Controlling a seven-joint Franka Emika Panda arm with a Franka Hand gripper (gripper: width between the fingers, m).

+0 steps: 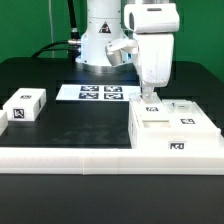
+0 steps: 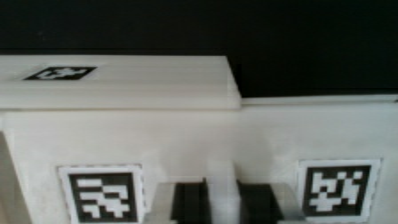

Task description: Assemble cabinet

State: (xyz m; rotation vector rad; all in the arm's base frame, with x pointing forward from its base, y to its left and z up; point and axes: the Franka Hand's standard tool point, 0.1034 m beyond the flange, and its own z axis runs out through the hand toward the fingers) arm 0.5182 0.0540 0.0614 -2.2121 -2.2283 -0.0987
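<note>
The cabinet (image 1: 176, 128) is a large white box with compartments and square tags, lying on the black table at the exterior view's right. My gripper (image 1: 151, 98) reaches straight down onto its far left edge. In the wrist view the two dark fingers (image 2: 187, 200) straddle a thin white handle of the cabinet (image 2: 125, 130), with a tag on either side, and the gripper (image 2: 222, 198) is closed on that handle. A raised white section with a small tag (image 2: 63, 72) lies beyond.
A small white tagged block (image 1: 25, 106) sits at the exterior view's left. The marker board (image 1: 100, 92) lies behind, near the robot base. A long white ledge (image 1: 70, 160) runs along the table's front edge.
</note>
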